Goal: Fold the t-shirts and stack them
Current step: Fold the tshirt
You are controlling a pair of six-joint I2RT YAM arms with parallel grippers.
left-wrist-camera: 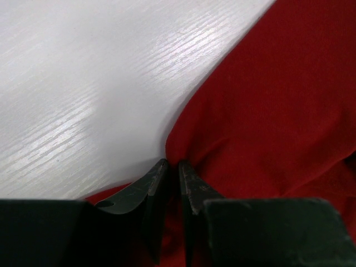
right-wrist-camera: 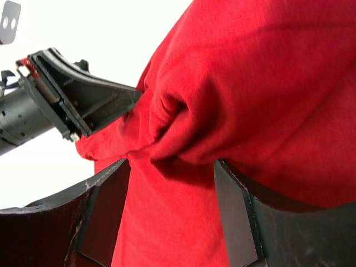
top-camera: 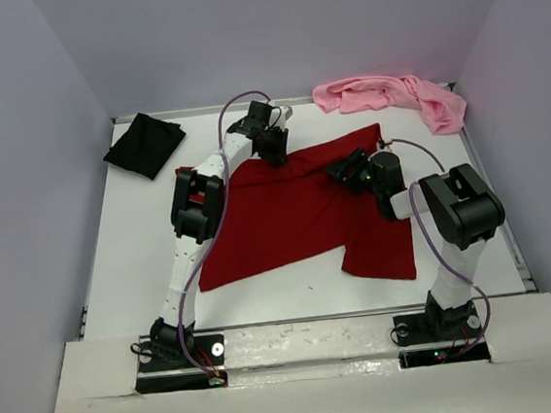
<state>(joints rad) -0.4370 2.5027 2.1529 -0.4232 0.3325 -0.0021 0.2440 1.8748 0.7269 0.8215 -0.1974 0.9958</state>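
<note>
Three shirts are listed: black shirt (top-camera: pixel 145 146) far left, pink shirt (top-camera: pixel 392 98) far right, dark red shirt (top-camera: pixel 286 215) spread mid-surface (top-camera: pixel 145 268), being folded. Left pincer (left-wrist-camera: pixel 172 164) is clamped on its far edge. Right pincer (right-wrist-camera: pixel 172 167) seemingly gapes around a bunch, so closure is judged due next.

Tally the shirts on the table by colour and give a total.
red shirt: 1
black shirt: 1
pink shirt: 1
Total: 3
</note>
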